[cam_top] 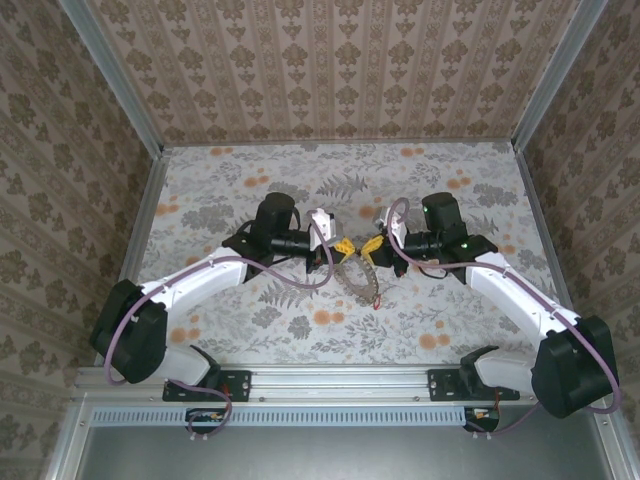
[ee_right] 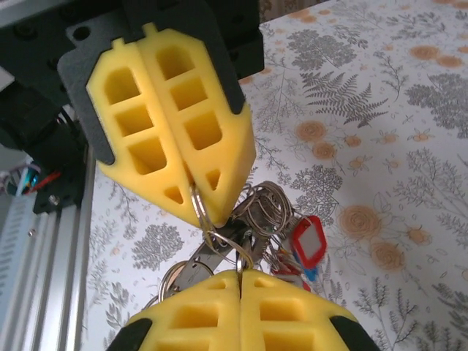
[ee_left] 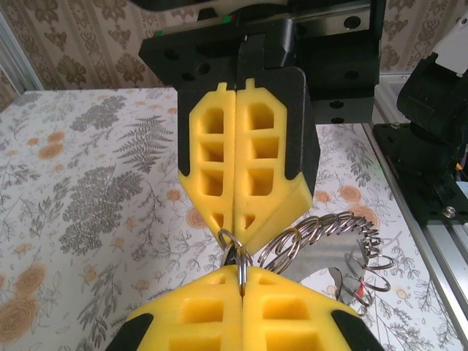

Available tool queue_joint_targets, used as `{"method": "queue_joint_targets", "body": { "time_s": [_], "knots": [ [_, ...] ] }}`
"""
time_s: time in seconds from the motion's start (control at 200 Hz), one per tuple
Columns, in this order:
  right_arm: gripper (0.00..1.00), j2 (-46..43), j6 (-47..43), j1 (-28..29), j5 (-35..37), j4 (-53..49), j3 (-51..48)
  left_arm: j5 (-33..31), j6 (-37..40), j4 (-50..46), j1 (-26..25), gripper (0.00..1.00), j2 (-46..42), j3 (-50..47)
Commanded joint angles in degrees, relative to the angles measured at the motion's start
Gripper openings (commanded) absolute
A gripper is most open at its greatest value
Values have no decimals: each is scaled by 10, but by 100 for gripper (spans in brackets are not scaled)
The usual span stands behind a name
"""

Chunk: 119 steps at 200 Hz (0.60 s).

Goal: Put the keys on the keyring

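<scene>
Left wrist view shows you the left gripper (ee_left: 241,281) pressed together on a thin wire loop that enters between its yellow pads. The right gripper (ee_left: 235,230) is just above it and is also pinched shut on a small round loop, so the 2 tips are almost touching. Both loops belong to the keyring (ee_left: 329,234), which spreads to the right of the tips with the keys (ee_left: 340,267) fringing it over the floral table (ee_left: 88,190). I cannot tell if each loop is the large ring's own wire or the small ring of a key. The step looks like threading, so hold 1 gripper fixed as an anchor and move the other slowly along the wire with a small twist. Do not pull the tips apart, because I think a thin wire can slip out of soft pads. No box, tray or bowl stands on the table. The only holder is the ring itself, which carries many grey keys and 1 red tag (ee_right: 308,241).
</scene>
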Motion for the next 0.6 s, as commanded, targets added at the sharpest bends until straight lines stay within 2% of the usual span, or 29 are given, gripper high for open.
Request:
{"method": "queue_joint_targets", "body": {
  "time_s": [0.0, 0.09, 0.215, 0.35, 0.445, 0.59],
  "knots": [
    [1, 0, 37, -1, -25, 15, -2, 29, -22, 64, 3, 0, -16, -8],
    [2, 10, 38, -2, -22, 6, -2, 28, -31, 81, 3, 0, -14, -13],
    [3, -1, 22, -1, 18, -9, -5, 17, -32, 86, 3, 0, -12, -14],
    [20, -42, -22, -2, 80, -15, -9, 15, -9, 49, 4, 0, -12, -5],
    [24, -65, -77, -1, 114, -30, -2, 19, 9, 19, 4, 0, -12, 3],
    [27, -75, -151, -2, 94, -55, 14, 27, 25, -9, 4, 0, -11, 14]
  ]
}}
